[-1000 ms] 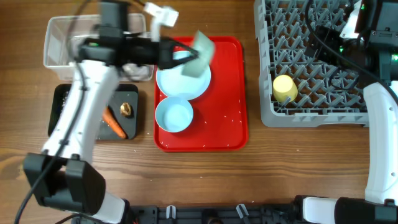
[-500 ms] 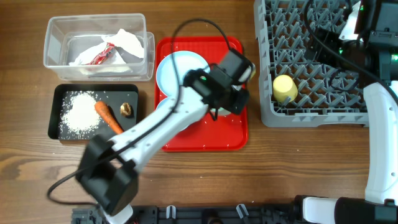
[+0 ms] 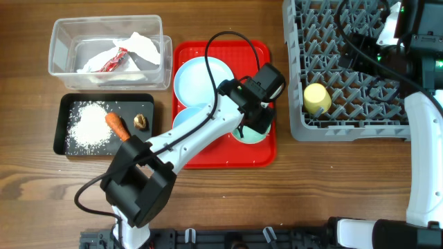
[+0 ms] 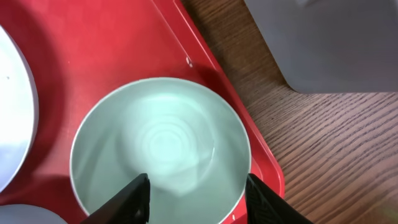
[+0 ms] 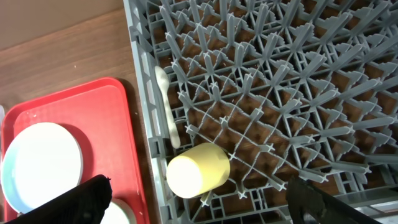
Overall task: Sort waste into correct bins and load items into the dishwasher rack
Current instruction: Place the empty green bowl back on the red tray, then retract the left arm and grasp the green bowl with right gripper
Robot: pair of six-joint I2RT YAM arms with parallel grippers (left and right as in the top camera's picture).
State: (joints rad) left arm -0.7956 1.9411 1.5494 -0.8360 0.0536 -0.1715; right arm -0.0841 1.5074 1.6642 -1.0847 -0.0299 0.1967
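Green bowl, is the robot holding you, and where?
No. The green bowl sits on the red tray; the left gripper hangs open over it.

Glossy green bowl (image 4: pixel 161 149) & red plastic tray (image 4: pixel 93 56), wood-grain tbl (image 4: pixel 336 155), grey plastic rack (image 5: pixel 273 74)

I am at a robot lab bench set up as a mock kitchen: a wood tabletop (image 3: pixel 332 187) holds a dish rack (image 3: pixel 346 130) and a red tray (image 3: pixel 228 158), while a black cable (image 3: pixel 228 32) and a mounting rail (image 3: pixel 228 238) sit in plain view.

Left end effector (image 4: pixel 198 200) spread, right end effector (image 5: pixel 205 202) apparently likewise.
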